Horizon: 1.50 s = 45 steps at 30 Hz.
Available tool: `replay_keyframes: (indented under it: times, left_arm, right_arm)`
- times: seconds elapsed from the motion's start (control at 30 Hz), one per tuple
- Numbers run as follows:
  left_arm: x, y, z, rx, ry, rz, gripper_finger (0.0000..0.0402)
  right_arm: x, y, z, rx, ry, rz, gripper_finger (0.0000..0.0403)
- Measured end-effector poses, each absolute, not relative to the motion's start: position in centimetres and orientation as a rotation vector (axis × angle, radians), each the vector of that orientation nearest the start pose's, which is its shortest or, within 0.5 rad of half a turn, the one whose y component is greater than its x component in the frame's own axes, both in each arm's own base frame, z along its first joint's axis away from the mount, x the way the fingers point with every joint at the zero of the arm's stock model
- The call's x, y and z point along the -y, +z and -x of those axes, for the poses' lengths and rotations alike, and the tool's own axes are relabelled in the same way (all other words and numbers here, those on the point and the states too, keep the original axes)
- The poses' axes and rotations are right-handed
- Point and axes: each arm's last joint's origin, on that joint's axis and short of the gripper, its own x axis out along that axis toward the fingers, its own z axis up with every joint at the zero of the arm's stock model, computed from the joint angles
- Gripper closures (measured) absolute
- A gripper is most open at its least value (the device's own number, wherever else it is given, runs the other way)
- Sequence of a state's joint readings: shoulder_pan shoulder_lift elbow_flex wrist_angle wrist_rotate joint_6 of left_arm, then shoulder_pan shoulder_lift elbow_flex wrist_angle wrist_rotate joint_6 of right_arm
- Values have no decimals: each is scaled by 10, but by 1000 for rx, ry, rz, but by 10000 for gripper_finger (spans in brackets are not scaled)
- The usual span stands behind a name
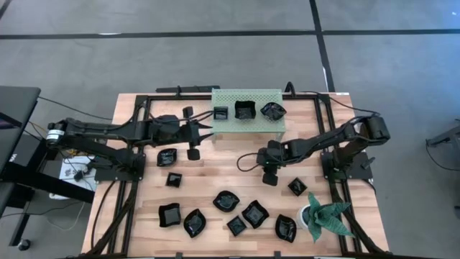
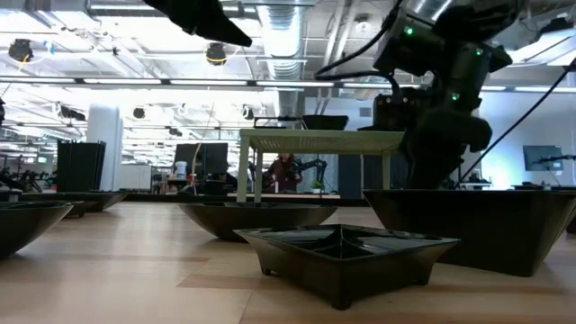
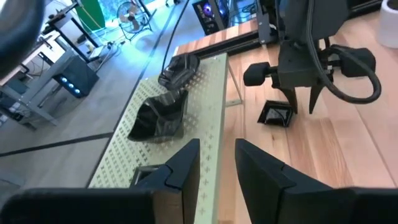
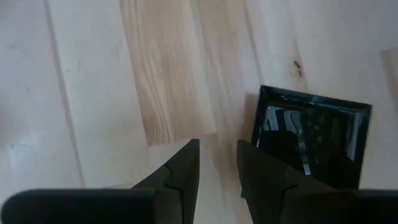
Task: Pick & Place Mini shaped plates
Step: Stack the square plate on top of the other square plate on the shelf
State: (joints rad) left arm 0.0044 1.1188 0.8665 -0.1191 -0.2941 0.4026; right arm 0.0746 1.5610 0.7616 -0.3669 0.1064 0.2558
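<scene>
Three mini shaped plates (image 1: 245, 110) stand on a pale green perforated stand (image 1: 248, 128) at the far middle; they also show in the left wrist view (image 3: 158, 115). Several more plates (image 1: 226, 201) lie on the near half of the wooden table. My left gripper (image 1: 207, 129) hovers at the stand's left end, its fingers (image 3: 183, 165) a little apart and empty. My right gripper (image 1: 268, 169) points down above the table, narrowly open and empty. A square plate (image 4: 311, 140) lies flat on the wood just beside its fingertips; it also shows in the left wrist view (image 3: 278, 115).
A green spiky plant in a white pot (image 1: 327, 216) stands at the near right corner. Black frame rails (image 1: 140, 137) run along both sides of the table. Bare wood lies between the stand and the near plates. In the low view a square plate (image 2: 346, 252) sits close in front.
</scene>
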Motion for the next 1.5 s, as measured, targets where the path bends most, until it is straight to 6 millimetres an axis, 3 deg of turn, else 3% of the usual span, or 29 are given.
replay_keyframes:
  times: [0.7,1.17,1.5]
  left_arm:
    - [-9,304,-247,-403,207,-444,298]
    - [-9,305,-247,-395,217,-392,298]
    - [-9,305,-248,-389,220,-383,298]
  right_arm:
    - [-12,147,-266,-1147,-239,16,301]
    - [-6,144,-267,-1161,-244,-4,301]
    - [-1,128,-269,-1247,-228,12,301]
